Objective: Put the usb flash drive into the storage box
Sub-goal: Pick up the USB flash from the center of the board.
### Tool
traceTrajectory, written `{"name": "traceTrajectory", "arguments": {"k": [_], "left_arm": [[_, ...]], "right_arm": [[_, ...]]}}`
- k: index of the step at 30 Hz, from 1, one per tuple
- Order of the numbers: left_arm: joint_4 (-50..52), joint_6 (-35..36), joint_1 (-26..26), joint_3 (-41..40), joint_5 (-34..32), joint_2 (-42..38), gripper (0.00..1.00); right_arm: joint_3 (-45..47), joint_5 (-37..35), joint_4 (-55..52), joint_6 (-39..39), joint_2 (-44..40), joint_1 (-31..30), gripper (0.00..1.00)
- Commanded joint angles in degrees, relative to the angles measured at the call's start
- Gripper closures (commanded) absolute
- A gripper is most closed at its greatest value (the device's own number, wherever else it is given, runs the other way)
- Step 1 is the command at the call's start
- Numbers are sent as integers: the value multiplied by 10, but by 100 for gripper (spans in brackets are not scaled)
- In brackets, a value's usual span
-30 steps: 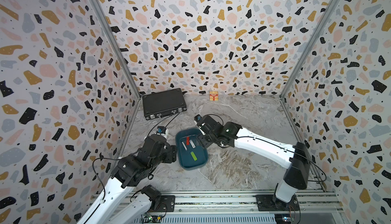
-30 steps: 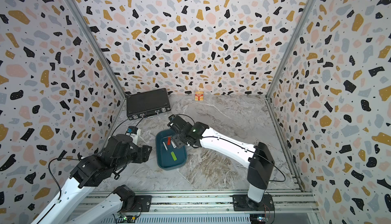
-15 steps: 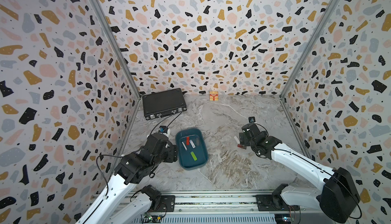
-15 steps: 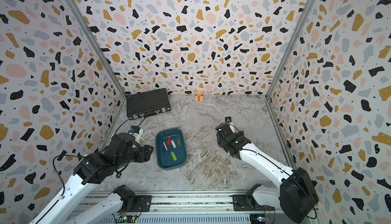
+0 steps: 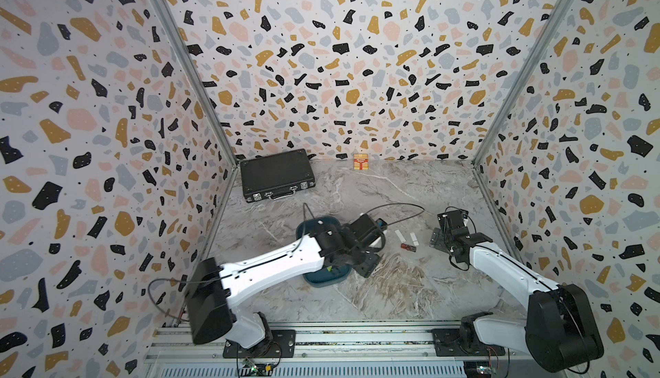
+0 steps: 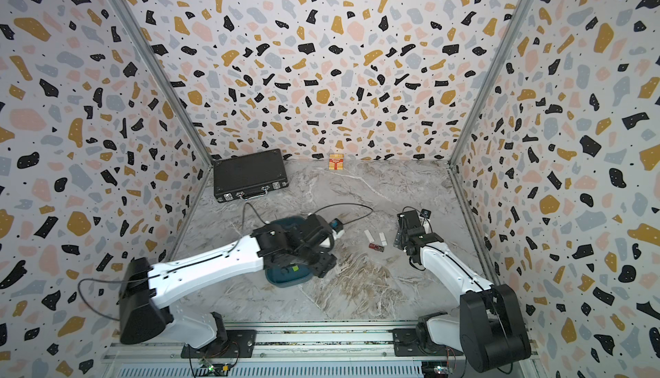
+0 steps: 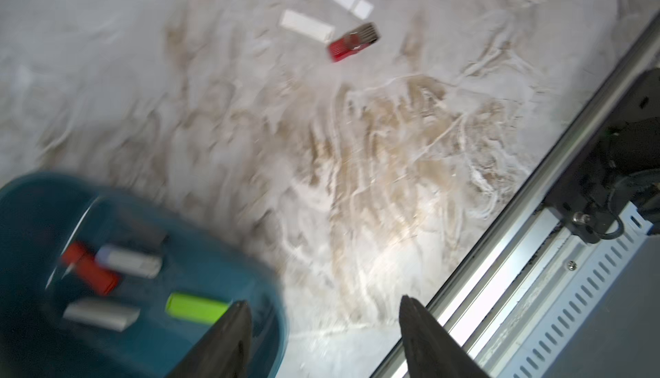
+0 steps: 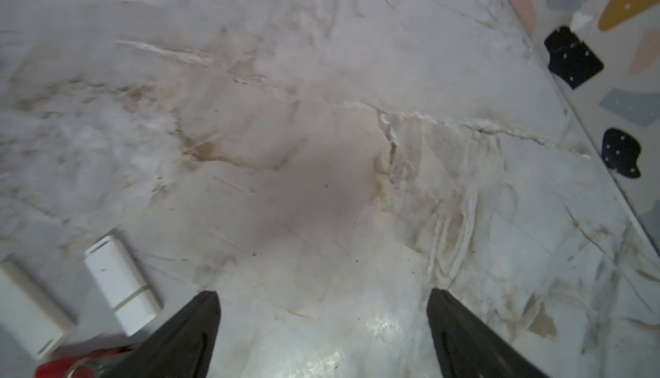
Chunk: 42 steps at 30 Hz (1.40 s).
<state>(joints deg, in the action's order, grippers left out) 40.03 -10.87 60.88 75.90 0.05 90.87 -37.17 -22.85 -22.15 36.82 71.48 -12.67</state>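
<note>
Between three walls papered with black, ochre, pink and grey terrazzo chips (image 5: pixel 357 55), a table topped in grey and tan marble pattern (image 5: pixel 393 297) is seen, edged in front by an aluminium rail (image 5: pixel 357 337). A black briefcase with metal latches (image 5: pixel 276 172) and a small red-and-yellow carton (image 5: pixel 360 161) are set near the back wall.

A shallow teal-blue plastic storage box (image 5: pixel 323 281) is placed left of centre, largely covered by the left arm. A lime-green usb flash drive (image 7: pixel 196 308), a red capped drive (image 7: pixel 89 272) and two pale grey drives (image 7: pixel 132 260) are held inside it.

A red usb flash drive with a metal clip (image 5: pixel 408 247) and two white usb flash drives (image 5: pixel 399 236) are laid on the bare table, between the box and the right hand (image 8: pixel 321 293). The left hand (image 7: pixel 323 301) is spread apart and empty at the box's rim. The right hand is likewise spread and empty.
</note>
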Motion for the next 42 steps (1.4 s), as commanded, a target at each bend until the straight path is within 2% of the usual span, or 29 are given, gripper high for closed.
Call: {"name": "traceTrajectory", "arguments": {"k": [1, 8, 18, 22, 33, 42], "left_arm": [[-41, 117, 2, 67, 62, 77, 30], [-27, 270, 0, 208, 104, 239, 30], [-79, 389, -29, 262, 200, 337, 32], [-85, 429, -38, 287, 207, 365, 34], [-43, 476, -51, 376, 200, 442, 41], [-46, 486, -54, 376, 183, 473, 45]], "right_arm": [[20, 15, 23, 38, -23, 15, 6], [61, 52, 78, 64, -16, 62, 10], [82, 76, 123, 65, -2, 69, 12], [83, 87, 128, 63, 3, 69, 13], [78, 98, 131, 62, 17, 69, 15], [72, 104, 129, 60, 27, 69, 17]]}}
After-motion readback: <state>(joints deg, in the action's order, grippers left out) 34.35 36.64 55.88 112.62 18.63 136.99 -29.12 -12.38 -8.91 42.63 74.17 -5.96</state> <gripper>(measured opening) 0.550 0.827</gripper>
